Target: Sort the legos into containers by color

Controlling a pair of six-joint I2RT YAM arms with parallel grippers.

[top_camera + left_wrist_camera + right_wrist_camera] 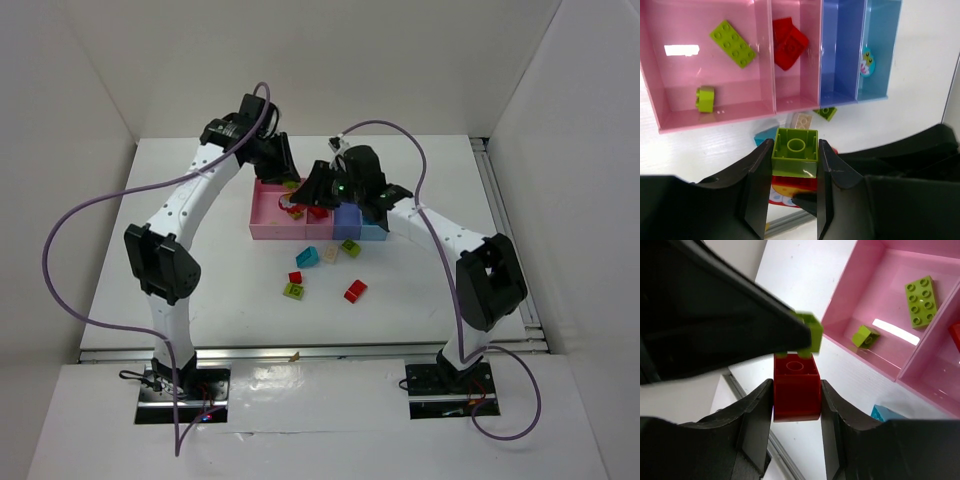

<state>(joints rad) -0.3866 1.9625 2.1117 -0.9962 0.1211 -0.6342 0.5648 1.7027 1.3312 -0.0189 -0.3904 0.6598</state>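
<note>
- Fingers of the left gripper [795, 150] are clamped narrowly on a green brick [795, 142], one black finger on each side and the hollow underside facing up, in the air close to the pink bins.
- The right gripper [796, 397] is closed the same way on a red brick [796, 377], directly under the green brick. The two blocks touch or nearly touch; whether they are locked together cannot be told.
- Both arms meet over the row of joined bins at the back of the white table [230, 300], the left reaching in from the left and the right from the right.
- The wide pink bin [720, 117] holds a flat green plate [732, 43] and a green cube [705, 98], well apart.
- The narrow pink bin [797, 102], next along, holds red pieces [789, 42] bunched near its middle.
- The blue bin [837, 60] stands between the narrow pink bin and the cyan bin [885, 45], which ends the row.
- An oval piece [867, 61] with a printed face shows against the cyan bin's wall; whether it lies loose or is stuck there cannot be told.
- Loose on the table just in front of the bins are a cyan brick [308, 257], a cream brick [331, 256] and a loose green brick [350, 246].
- Nearer the arm bases, a small red brick [295, 277] sits just beside a front green brick [294, 291], and a loose red brick [355, 291] lies apart to the right.
</note>
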